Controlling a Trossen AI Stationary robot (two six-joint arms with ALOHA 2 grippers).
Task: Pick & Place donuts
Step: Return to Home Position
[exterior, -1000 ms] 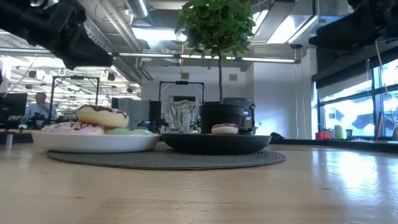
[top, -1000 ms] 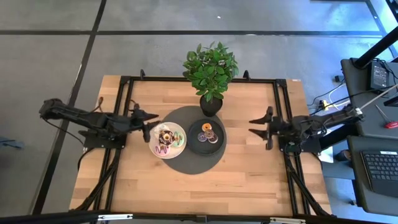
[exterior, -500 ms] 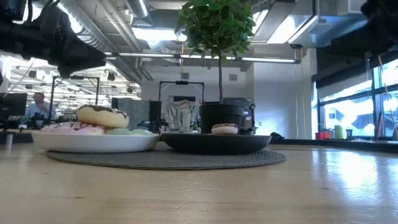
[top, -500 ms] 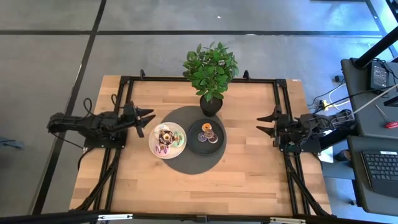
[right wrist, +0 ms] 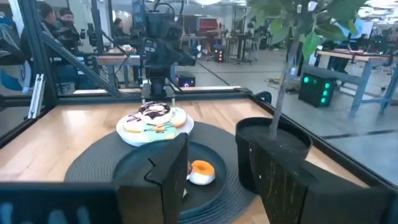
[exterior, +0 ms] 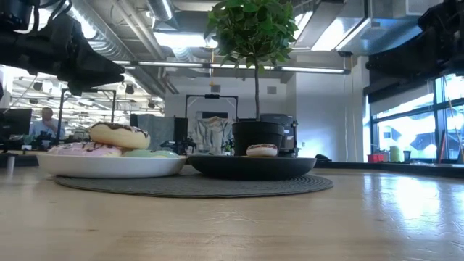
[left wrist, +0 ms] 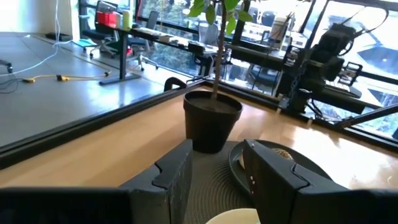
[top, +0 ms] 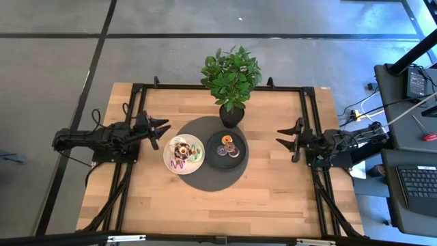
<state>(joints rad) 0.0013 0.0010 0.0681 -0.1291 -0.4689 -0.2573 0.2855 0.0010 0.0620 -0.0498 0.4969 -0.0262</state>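
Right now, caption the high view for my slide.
Donuts on white plate and black plate, open left gripper and right gripper flanking.

The table (top: 273,198) is pale honey wood, striped with narrow plank seams, and framed by black rails. At its middle lies a round mat (top: 205,180), dark grey with a fine ringed weave.

On the mat, toward the left arm, the white plate (top: 166,158) holds donuts: one cream with dark chocolate icing (exterior: 119,134), one pink (exterior: 76,149), and one pale green (exterior: 148,153). Beside it on the mat, the black plate (top: 241,156) carries a cream donut iced bright orange (right wrist: 201,169).

At the mat's far edge, the plant (top: 232,74) has vivid green leaves above a matte black pot (top: 231,116).

The left gripper (top: 162,127) and right gripper (top: 280,136), flanking the mat, are black.
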